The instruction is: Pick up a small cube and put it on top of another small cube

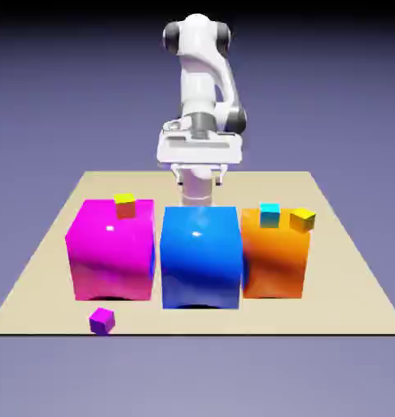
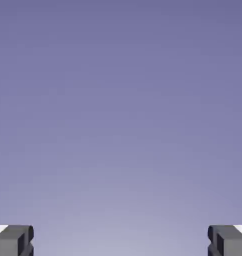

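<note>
The tiny purple cube (image 1: 102, 321) lies on the table near its front edge, in front of the big magenta block (image 1: 111, 248). On top of that block, toward its back, sits the tiny cube with a yellow top and orange-red front (image 1: 125, 205). My gripper (image 1: 199, 177) hangs open behind the big blue block (image 1: 199, 255), well above the table and far from both small cubes. In the hand view only the two grey fingertips (image 2: 13, 240) show, wide apart against the plain backdrop, with nothing between them.
A big orange block (image 1: 274, 252) stands at the exterior view's right and carries a tiny cyan cube (image 1: 269, 214) and a tiny all-yellow cube (image 1: 302, 219). The three big blocks form a row across the tan table (image 1: 339, 269).
</note>
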